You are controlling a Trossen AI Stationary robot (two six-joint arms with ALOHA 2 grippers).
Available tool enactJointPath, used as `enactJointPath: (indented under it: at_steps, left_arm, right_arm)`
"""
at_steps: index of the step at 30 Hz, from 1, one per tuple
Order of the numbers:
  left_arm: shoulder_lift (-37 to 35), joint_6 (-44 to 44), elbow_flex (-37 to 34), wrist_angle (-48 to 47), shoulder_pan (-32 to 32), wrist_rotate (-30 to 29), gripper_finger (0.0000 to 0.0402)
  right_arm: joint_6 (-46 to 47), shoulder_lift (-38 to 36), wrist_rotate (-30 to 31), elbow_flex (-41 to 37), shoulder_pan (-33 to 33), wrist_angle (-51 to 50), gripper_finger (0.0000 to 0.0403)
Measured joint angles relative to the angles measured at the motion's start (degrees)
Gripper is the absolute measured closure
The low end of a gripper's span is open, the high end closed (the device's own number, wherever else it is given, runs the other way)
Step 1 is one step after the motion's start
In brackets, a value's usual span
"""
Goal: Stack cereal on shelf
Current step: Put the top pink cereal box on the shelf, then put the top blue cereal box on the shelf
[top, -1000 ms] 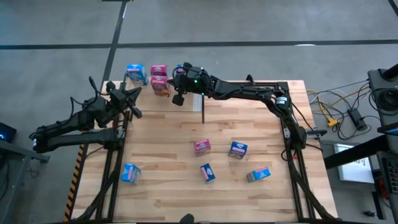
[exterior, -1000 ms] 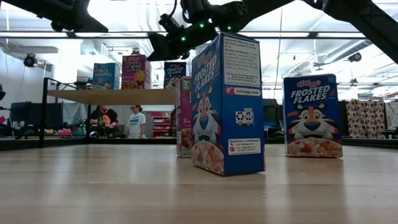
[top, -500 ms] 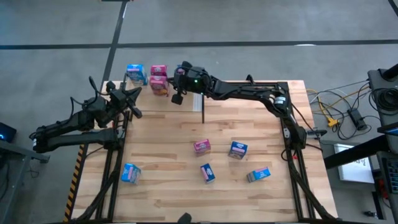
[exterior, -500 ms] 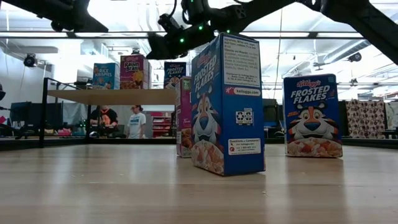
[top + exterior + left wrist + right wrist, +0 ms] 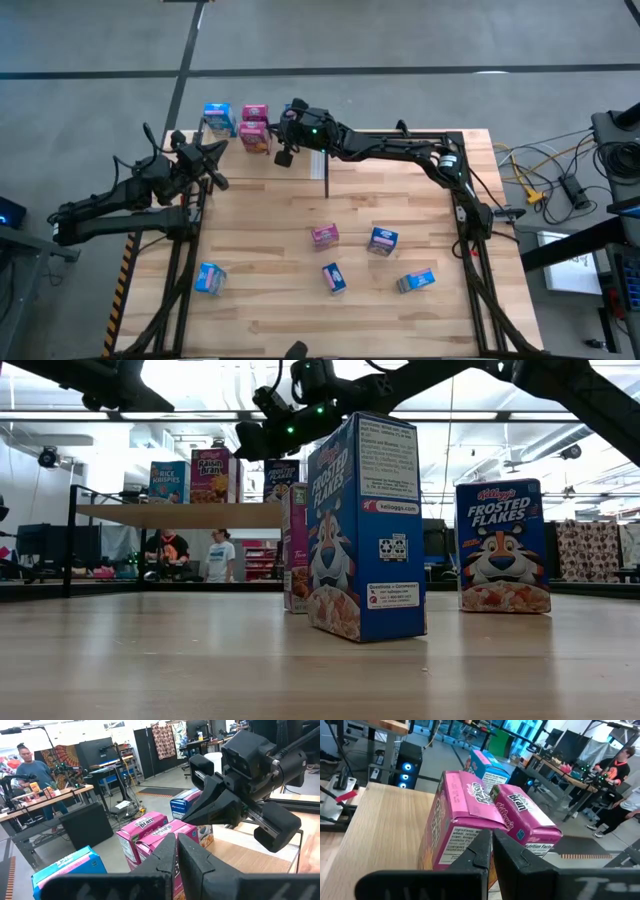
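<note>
We find the right pincer [image 5: 284, 157] closed and empty just beside the pink cereal boxes [image 5: 256, 131] on the shelf [image 5: 180, 515], the left pincer [image 5: 219, 181] likewise closed, idle at the worktop [image 5: 260, 260] edge.

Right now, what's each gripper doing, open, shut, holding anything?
Left gripper: shut, holding nothing, just inside the table's left edge.
Right gripper: shut, holding nothing, by the pink cereal boxes on the shelf.
</note>
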Motion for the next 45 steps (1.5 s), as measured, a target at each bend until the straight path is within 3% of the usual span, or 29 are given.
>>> enactJointPath:
  at_steps: [8,17,29,45]
  left_arm:
    - [0.00,0.03,-0.96,-0.01,0.02,-0.02,0.0401]
    - [2.00,1.96,-1.27,-0.38,0.07,-0.04,0.0401]
    - [4.57,4.64,-0.60,-0.44,0.07,0.04,0.0401]
    - [3.61,3.82,-0.31,-0.42,0.00,3.97,0.0401]
  right_arm:
    - [-0.37,-1.68,0.13,0.00,0.61,-4.15,0.0394]
    - [-0.40,-6.21,0.07,0.00,2.99,-15.86,0.0394]
    - [11.87,-14.28,-0.28,0.00,9.76,-38.11,0.0394]
    - [20.70,-14.82,-0.70,-0.02,18.59,-73.21,0.0394]
